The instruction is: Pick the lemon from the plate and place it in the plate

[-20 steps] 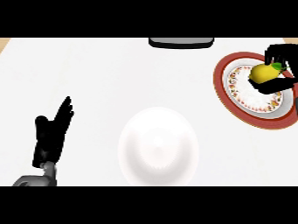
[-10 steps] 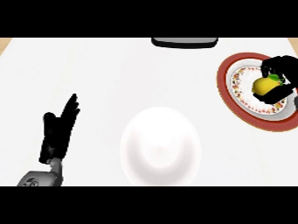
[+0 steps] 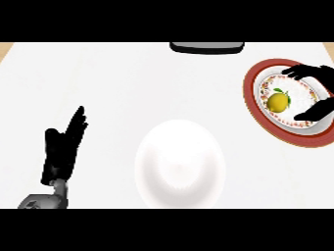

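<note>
Right hand has uncovered the lemon (wrist cut off)

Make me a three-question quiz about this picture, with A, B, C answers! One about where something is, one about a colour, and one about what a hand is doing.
1. Where is the lemon?
A. On the red-rimmed plate
B. On the white plate
C. On the bare counter

2. What colour is the rim of the plate under the lemon?
A. Blue
B. Red
C. Green

3. What is the right hand doing?
A. Lying flat on the white plate
B. Holding the lemon high above the counter
C. Staying open to the right of the lemon

Answers:
1. A, the lemon sits left of the middle of the red-rimmed plate at the right.
2. B, a wide red band circles that plate.
3. C, the hand is open to the right of the lemon, which lies on the plate.
</note>
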Controlling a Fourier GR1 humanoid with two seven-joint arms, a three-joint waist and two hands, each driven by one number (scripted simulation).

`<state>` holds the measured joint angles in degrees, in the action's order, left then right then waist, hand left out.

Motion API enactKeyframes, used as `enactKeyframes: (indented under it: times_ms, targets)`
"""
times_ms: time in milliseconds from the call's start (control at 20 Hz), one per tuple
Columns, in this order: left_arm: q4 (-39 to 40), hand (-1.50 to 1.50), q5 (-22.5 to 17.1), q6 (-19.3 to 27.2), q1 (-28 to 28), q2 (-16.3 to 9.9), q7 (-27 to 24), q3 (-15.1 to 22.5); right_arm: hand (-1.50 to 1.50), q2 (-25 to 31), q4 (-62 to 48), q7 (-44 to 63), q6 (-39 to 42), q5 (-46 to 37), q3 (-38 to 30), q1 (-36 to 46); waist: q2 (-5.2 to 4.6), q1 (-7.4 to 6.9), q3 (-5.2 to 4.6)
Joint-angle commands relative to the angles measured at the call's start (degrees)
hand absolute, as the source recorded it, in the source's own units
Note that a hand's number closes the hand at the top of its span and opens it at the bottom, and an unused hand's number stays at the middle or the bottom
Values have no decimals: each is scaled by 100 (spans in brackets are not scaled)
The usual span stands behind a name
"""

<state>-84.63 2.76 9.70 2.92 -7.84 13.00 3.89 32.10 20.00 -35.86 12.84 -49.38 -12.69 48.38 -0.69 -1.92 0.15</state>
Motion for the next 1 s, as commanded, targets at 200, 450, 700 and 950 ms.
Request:
enactKeyframes:
  times_ms: [200,450,700,950]
  targets:
    - [191,0,-10,50,136,12,-65,-125,-150,112,-520,-906,1191,1689,-1528,196,-23,95,6]
    - [239,0,143,125,171,141,-6,38,-150,782,-921,-867,2125,1945,-1743,219,-35,20,6]
    - [129,0,-107,-202,-45,-127,-165,-186,-150,705,-933,-1050,2383,2031,-1680,34,-14,-17,4]
    - [266,0,61,57,266,128,-4,-75,-150,519,-774,-1436,2340,2006,-1509,-143,-35,1,9]
